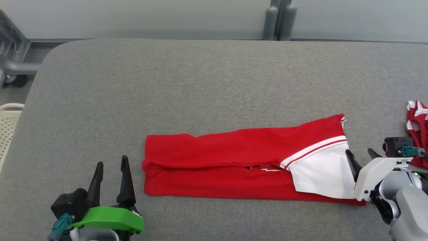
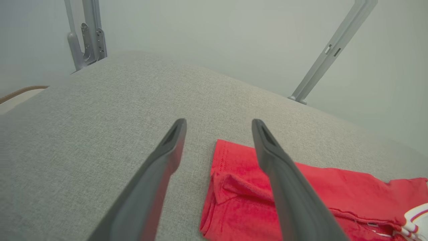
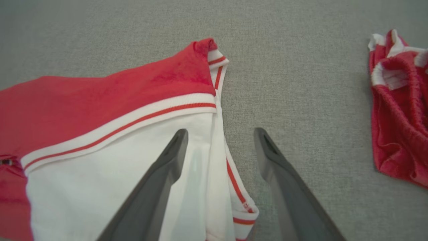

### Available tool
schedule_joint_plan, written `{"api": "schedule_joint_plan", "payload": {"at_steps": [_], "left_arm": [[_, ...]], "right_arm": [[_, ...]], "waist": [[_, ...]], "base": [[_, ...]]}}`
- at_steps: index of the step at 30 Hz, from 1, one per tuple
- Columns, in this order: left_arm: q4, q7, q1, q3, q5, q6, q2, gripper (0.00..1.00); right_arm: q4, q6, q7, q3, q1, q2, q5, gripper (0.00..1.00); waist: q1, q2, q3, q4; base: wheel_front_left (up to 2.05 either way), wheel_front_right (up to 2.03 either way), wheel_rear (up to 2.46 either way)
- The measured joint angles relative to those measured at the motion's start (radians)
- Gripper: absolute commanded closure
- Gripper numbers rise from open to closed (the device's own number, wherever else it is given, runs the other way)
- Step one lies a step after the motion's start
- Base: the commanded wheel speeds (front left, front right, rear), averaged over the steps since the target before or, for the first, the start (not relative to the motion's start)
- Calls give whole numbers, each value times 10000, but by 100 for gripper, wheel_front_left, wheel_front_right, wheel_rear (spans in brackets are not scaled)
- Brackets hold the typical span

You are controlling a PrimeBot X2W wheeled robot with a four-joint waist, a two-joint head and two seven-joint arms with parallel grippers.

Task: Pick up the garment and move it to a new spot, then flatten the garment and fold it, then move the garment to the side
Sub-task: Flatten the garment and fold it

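Holding: nothing; my left claw [image 1: 112, 160] and my right claw [image 1: 359, 151] both stand spread wide.
Left side: my fingers point away from me, just beside the garment's [image 1: 234, 167] left end, over bare table and apart from the fabric.
Right side: I straddle the sleeve's outer edge, one finger over the white sleeve [image 3: 100, 187], the other over bare table. I cannot tell whether I touch the cloth.
Garment: a red shirt with white, red-striped trim, folded into a long strip and lying flat across the near part of the grey padded table [image 1: 200, 83].
Far right: a crumpled red-and-white cloth [image 1: 418, 130], well apart from the garment.
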Motion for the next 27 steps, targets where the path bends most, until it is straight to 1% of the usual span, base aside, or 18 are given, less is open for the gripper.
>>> {"api": "schedule_joint_plan", "payload": {"at_steps": [3,7,9,14,19,20,21,22,23,24,27], "left_arm": [[-46,-2,-4,15,-6,4,-2,0],[-63,-2,-11,-6,-29,-10,-2,0],[-81,-2,-16,4,-31,-10,-13,0],[-111,-12,-28,21,-59,-8,-44,0],[-130,-58,-34,35,-59,-8,-82,0],[-146,-59,-34,42,-59,-6,-86,0],[-161,-61,-34,50,-58,-4,-86,0],[-173,-77,-35,59,-54,10,-86,0],[-178,-77,-35,73,-50,17,-86,0],[-180,-79,-35,84,-33,27,-84,0],[-217,-86,-35,123,2,40,-73,0]], "right_arm": [[803,0,236,-228,-433,113,309,0],[1427,2,391,-228,-825,35,407,0],[1666,0,483,-222,-985,15,633,0],[2157,2,825,-48,-1345,-77,623,0],[2219,-10,1043,360,-1444,-140,642,0],[2217,-10,1049,447,-1451,-159,642,21],[2211,-10,1060,535,-1451,-182,642,56],[2201,-10,1074,608,-1452,-198,642,75],[2180,-10,1087,708,-1454,-198,644,84],[2161,-10,1087,792,-1455,-188,671,100],[2117,-4,1009,1001,-1463,-142,750,100]], "waist": [[0,0,195,455],[0,0,433,810],[0,0,546,945],[0,1,750,1154],[0,1,739,1163],[0,1,729,1147],[0,1,720,1131],[0,1,711,1113],[0,1,703,1091],[0,1,695,1070],[0,1,674,983]], "base": [[0,0,0],[0,0,0],[0,0,0],[0,0,0],[0,0,0],[0,0,0],[0,0,0],[0,0,0],[0,0,0],[0,0,0],[0,0,0]]}}
